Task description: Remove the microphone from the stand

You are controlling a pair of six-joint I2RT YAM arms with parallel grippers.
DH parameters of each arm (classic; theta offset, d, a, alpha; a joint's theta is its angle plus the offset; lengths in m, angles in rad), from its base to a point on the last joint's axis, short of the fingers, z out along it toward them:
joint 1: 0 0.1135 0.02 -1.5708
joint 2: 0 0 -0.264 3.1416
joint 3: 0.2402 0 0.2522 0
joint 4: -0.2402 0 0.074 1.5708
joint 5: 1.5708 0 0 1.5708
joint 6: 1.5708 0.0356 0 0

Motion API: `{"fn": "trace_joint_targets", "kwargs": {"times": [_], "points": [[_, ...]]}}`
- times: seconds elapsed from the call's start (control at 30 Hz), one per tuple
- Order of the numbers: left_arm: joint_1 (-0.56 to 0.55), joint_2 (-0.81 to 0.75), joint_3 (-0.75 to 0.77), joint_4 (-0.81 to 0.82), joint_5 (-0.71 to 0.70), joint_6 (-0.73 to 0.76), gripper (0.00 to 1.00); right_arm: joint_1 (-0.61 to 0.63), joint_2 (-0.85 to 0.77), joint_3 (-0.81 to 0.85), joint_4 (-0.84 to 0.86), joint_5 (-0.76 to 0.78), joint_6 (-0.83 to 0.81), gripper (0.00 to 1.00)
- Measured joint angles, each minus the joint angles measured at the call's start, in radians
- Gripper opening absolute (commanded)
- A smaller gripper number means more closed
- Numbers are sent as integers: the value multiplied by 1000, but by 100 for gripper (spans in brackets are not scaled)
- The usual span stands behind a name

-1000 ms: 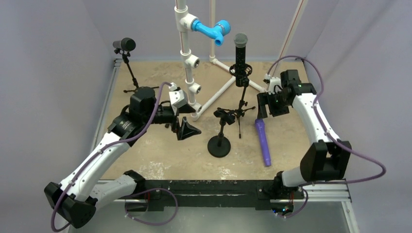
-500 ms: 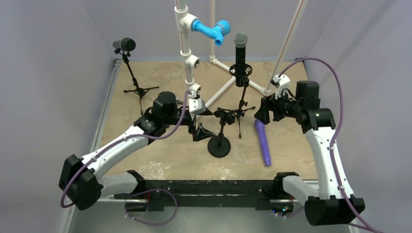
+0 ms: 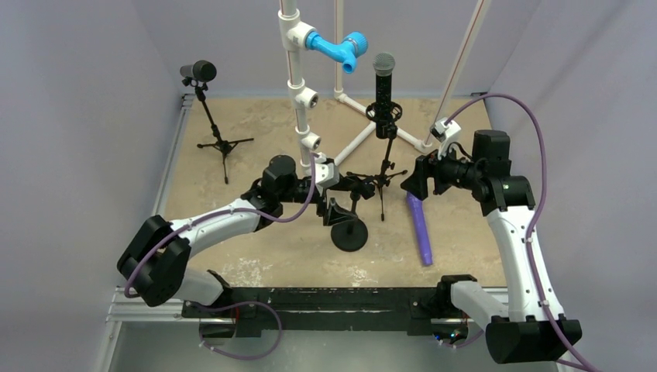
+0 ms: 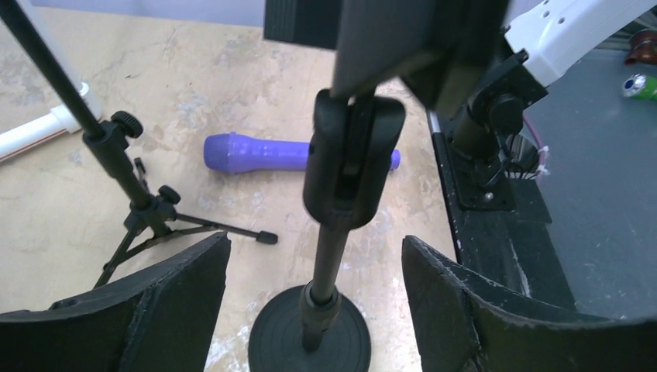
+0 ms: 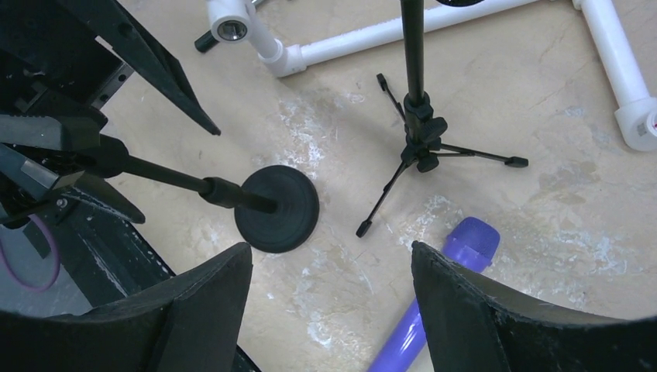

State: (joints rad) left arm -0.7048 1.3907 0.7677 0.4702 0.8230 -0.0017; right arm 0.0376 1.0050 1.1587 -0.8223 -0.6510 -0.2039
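Note:
A purple microphone [image 3: 419, 229] lies flat on the table, right of a black round-base stand [image 3: 349, 232] whose clip [image 4: 352, 155] holds nothing. My left gripper [image 3: 335, 209] is open, and its jaws straddle the stand's pole [image 4: 331, 256] with a gap on each side. The left wrist view shows the purple microphone [image 4: 294, 153] beyond the clip. My right gripper [image 3: 411, 182] hovers open above the purple microphone's head [image 5: 469, 244], with nothing between its fingers. A black microphone [image 3: 383, 77] stands upright in a tripod stand [image 5: 418, 132] at the back centre.
A white pipe frame [image 3: 298, 93] with a blue fitting [image 3: 337, 48] rises at the back and runs across the table. Another black microphone [image 3: 200, 71] sits on a small tripod at the back left. The black rail [image 3: 333, 298] carrying the arm bases lines the near edge.
My left arm has reached right until its jaws straddle the round-base stand's pole, and they have narrowed a little. The right arm has lifted and its gripper has shifted slightly left.

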Motion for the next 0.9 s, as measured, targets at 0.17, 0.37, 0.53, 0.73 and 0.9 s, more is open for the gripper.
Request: {"fn": "trace_joint_targets", "kwargs": {"times": [0.17, 0.37, 0.53, 0.73, 0.9], "points": [[-25, 38, 1, 77, 13, -53, 54, 0, 2, -6, 1, -8, 0, 73], [-29, 70, 8, 97, 17, -97, 18, 0, 2, -9, 4, -26, -2, 73], [-28, 69, 44, 64, 19, -95, 0, 0, 2, -9, 0, -49, -11, 73], [-31, 17, 140, -151, 38, -80, 0, 0, -6, -10, -15, -137, -48, 75], [-31, -54, 350, -471, 44, -47, 0, 1, -33, -11, 43, -292, -38, 75]]}}
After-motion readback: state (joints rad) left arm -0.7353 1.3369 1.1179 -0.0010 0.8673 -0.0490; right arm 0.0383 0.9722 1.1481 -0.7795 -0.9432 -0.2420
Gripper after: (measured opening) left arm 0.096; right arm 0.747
